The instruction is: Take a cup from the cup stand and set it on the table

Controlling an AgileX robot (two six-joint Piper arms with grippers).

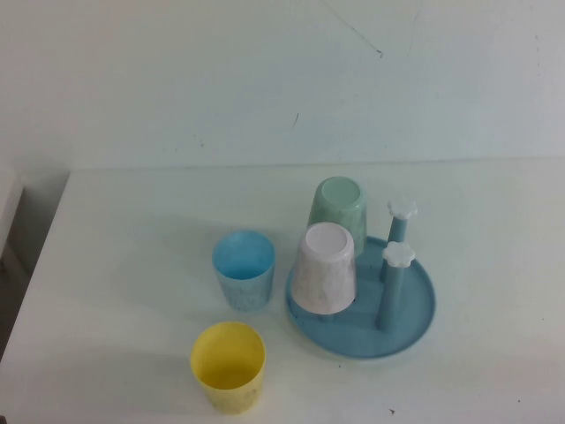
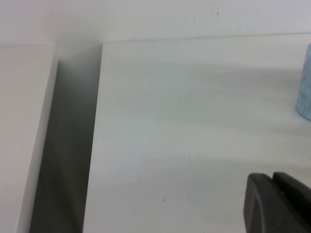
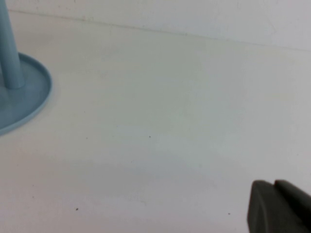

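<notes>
The pale pink cup [image 1: 324, 268] hangs upside down on a peg of the round blue cup stand [image 1: 413, 325], at its near left. A mint-green cup [image 1: 337, 212] sits upside down on a peg behind it. Two bare pegs with white flower caps [image 1: 398, 254] stand to the right. Neither gripper shows in the high view. My left gripper [image 2: 274, 180] is shut and empty over the white table [image 2: 194, 121], near the table's left edge. My right gripper [image 3: 275, 188] is shut and empty over the table, to the right of the stand's rim [image 3: 29, 102].
A light blue cup [image 1: 243, 269] stands upright on the table left of the stand; its side shows in the left wrist view [image 2: 305, 82]. A yellow cup [image 1: 228, 366] stands upright in front of it. A gap [image 2: 68, 145] runs along the table's left edge.
</notes>
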